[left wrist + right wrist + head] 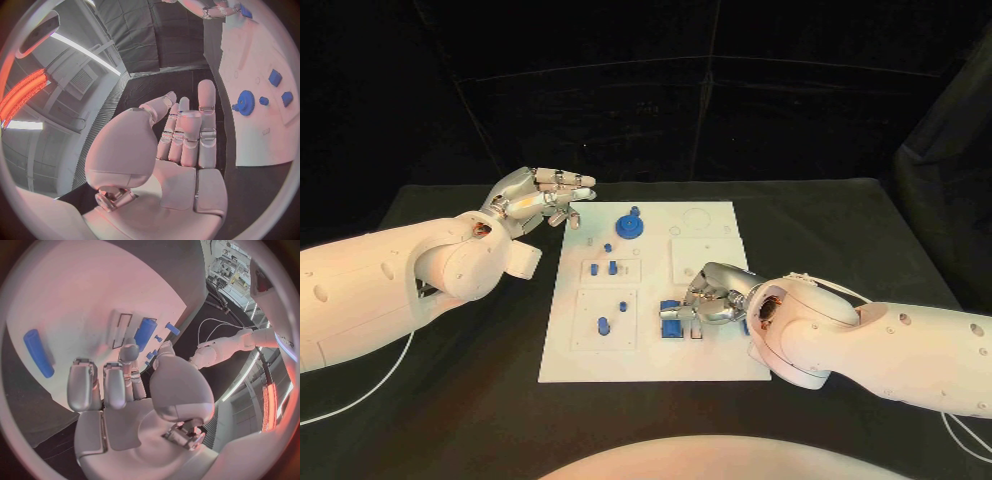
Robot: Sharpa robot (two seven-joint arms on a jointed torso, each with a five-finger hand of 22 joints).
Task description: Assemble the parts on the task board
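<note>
Fingers (710, 296) over white task board (711, 225), black table (862, 230)

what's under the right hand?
The right hand hovers over the task board, by a blue part. There is no contact between fingers and part.

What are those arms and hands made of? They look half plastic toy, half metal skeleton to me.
Both arms are bulky, rounded white shells with small round holes. Each ends in a silver metal hand: the left hand and right hand have segmented fingers with smooth pale pads on palm and fingertips. A thin white cable trails from the left arm onto the black table.
</note>
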